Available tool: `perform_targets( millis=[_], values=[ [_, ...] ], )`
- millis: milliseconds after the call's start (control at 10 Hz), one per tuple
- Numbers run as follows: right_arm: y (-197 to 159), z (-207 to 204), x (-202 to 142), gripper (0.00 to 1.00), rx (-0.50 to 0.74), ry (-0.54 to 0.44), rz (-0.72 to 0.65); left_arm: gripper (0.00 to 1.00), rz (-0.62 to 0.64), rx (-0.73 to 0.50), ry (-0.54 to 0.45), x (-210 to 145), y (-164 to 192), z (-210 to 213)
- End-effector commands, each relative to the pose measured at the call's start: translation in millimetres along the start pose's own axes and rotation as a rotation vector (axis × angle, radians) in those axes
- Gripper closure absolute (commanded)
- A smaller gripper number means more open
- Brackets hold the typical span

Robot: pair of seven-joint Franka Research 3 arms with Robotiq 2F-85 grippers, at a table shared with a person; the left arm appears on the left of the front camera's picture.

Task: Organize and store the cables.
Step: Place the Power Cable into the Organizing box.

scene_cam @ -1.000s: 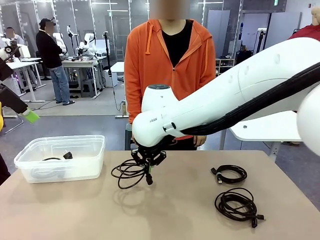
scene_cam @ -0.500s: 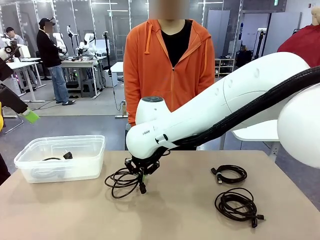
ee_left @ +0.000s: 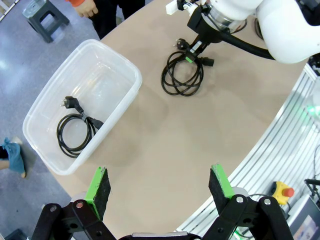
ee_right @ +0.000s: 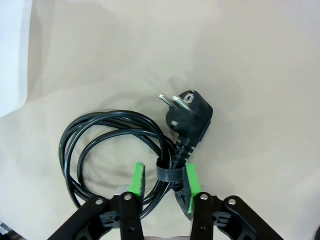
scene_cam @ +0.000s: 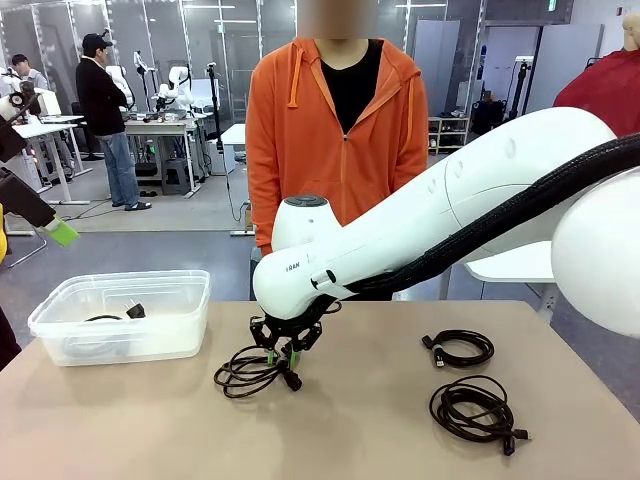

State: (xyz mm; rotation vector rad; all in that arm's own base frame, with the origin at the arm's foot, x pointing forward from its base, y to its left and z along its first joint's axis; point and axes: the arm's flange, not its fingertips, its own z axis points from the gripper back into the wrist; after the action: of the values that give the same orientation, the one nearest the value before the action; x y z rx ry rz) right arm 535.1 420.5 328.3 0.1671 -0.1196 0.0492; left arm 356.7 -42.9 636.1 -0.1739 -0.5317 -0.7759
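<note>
Near the table's middle a coiled black cable with a chunky plug lies flat on the surface. My right gripper stands over it, jaws open, green pads either side of the strap that binds the coil. High above the table my left gripper is open with nothing between its fingers. Below it, one cable lies in the clear plastic bin, and the coil under the right gripper lies to the bin's right. Two more coiled cables lie at the table's right.
The clear bin stands at the table's far left corner. A person in an orange hoodie stands at the far edge behind the right arm. The right arm's white body spans the table's right half.
The right arm carried the coil leftward and down onto the table. Its jaws, shut on the coil before, have now spread apart. The left gripper has not moved.
</note>
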Motion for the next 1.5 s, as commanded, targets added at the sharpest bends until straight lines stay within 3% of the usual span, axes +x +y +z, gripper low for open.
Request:
perform_targets(
  millis=[0,200,500,700,1000,1400],
  values=[
    [-2.8,4.1,-1.5,0.25,0.006,0.001,-0.001,0.00,0.007,-0.003,-0.004,-2.5,-1.9,0.5],
    [-3.6,7.4,-1.6,0.00,0.002,0.000,0.002,0.00,0.007,-0.003,-0.004,-2.5,-1.9,0.5],
    [-5.3,12.2,-2.0,0.04,-0.009,-0.007,0.003,0.00,0.007,-0.003,-0.004,-2.5,-1.9,0.5],
    [-9.6,18.6,-1.5,0.00,0.001,-0.009,0.012,0.00,0.007,-0.003,-0.004,-2.5,-1.9,0.5],
    [-23.7,57.2,-0.2,0.00,0.005,0.004,0.092,0.00,0.007,-0.003,-0.004,-2.5,-1.9,0.5],
    [-85.7,127.6,-10.4,0.00,0.051,0.008,0.270,0.00,0.007,-0.003,-0.004,-2.5,-1.9,0.5]
  ],
)
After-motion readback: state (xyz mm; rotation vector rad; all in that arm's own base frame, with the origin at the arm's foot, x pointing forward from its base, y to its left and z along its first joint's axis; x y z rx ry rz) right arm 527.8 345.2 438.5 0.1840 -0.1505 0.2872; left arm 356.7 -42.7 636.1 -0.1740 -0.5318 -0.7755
